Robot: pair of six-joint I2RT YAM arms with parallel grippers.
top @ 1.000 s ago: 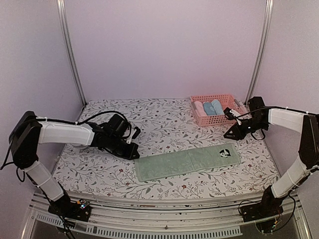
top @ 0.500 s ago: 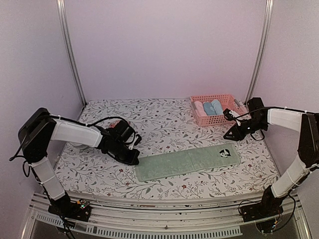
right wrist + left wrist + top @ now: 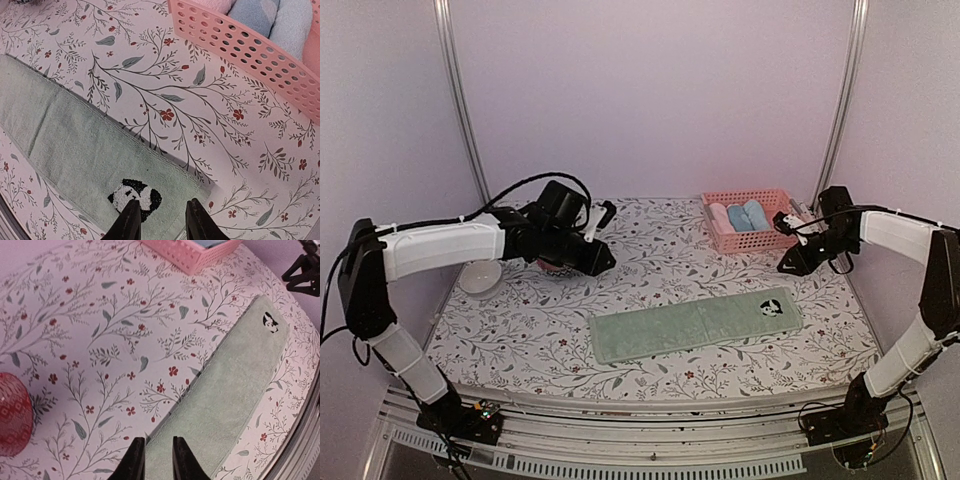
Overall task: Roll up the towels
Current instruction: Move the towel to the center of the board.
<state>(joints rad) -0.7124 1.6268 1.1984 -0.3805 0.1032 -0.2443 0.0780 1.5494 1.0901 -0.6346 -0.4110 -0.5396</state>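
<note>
1. White bowl: on the floral tabletop, well left of the left gripper, beneath its forearm.
2. Left gripper: raised off the tabletop, fingers slightly parted, nothing between them. A red patterned round object sits just left of it.
3. Sage green towel: task item, unrolled, lying flat as a long strip. Its long axis runs left to right, so each short end faces one arm. The left end lies nearward of and below the left gripper; in the left wrist view the strip stretches away from under the fingertips. The right end, marked by the panda print, lies just nearward of the right gripper.
4. Pink basket: just left of and beyond the right gripper. It holds rolled cloths, light blue towels among them, apparently finished.
5. Right gripper: fingers spread, empty. The panda print shows directly beneath its fingertips in the wrist view. This is judged the nearer arm to a towel end; rolling would likely run from an end, along the long axis.
</note>
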